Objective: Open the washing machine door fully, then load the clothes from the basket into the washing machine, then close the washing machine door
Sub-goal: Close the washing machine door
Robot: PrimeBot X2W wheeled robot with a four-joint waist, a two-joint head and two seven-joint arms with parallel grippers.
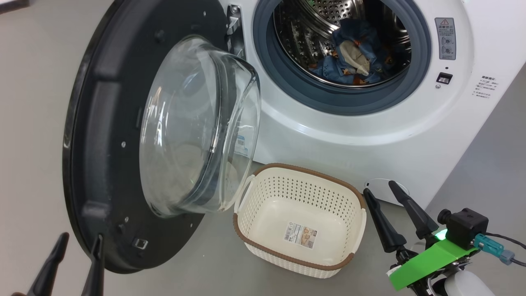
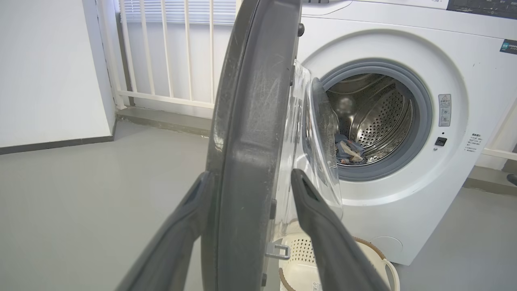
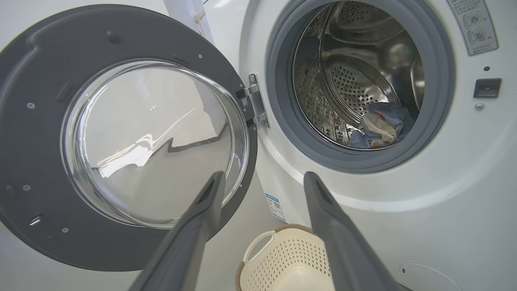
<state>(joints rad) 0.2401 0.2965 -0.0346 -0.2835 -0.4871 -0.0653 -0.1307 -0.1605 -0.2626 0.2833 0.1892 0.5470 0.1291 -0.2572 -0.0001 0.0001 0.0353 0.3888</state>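
- The washing machine [image 1: 370, 135] stood with its round opening uncovered, grey gasket and steel drum in plain sight.
- The washing machine door [image 1: 102, 135] hung open on its hinge at the left of the opening, its clear glass bowl bulging toward the basket.
- The clothes [image 1: 357, 57] lay inside the drum: blue printed fabric bunched around a cream-white piece.
- The basket [image 1: 263, 197] sat on the grey floor [image 1: 33, 123] just in front of the machine, below the door's glass bowl, with the label on its bare bottom showing.
- The left gripper [image 1: 81, 237] was at the door's lower outer edge. In the left wrist view its fingers [image 2: 323, 226] were spread wide with the door's rim between them; whether they pressed on it I could not tell.
- The right gripper [image 1: 379, 186] hovered just right of the basket, near the machine's front, fingers apart and holding nothing.
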